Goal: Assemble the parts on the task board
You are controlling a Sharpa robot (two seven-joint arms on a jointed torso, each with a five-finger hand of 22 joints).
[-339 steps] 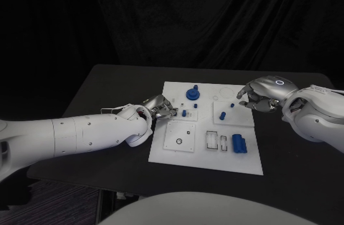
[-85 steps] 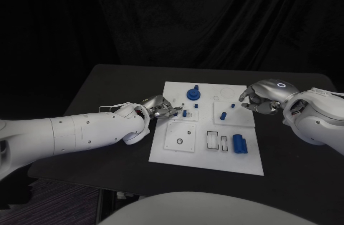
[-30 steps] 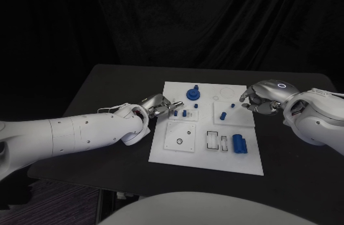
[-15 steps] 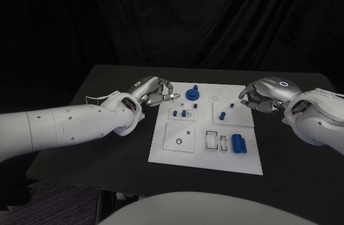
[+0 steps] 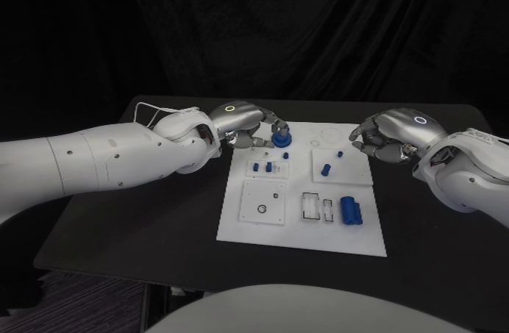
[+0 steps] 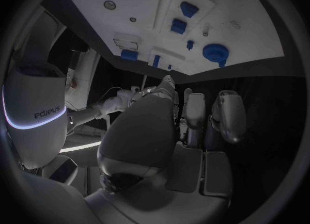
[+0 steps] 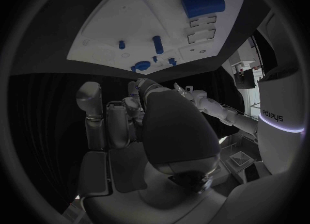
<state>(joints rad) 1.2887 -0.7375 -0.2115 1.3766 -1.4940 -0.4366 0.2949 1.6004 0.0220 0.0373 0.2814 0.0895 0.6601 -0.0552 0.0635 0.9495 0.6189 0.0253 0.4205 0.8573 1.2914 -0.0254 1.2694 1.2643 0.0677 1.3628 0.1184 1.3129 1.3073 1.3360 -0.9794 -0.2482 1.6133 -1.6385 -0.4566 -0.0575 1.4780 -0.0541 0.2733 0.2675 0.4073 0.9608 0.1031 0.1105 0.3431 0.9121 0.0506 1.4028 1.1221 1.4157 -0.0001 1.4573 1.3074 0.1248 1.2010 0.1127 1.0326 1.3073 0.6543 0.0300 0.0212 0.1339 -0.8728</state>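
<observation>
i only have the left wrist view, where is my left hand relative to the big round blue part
Observer: From the head view, the left hand is at the far left corner of the task board, right beside the round blue part. I cannot tell whether they touch.
Operator: and where is the right hand
Observer: The right hand hangs over the board's far right edge, apart from the small blue pieces there.
Operator: anything in it
Observer: No. The right wrist view shows its fingers apart with nothing between them.
</observation>
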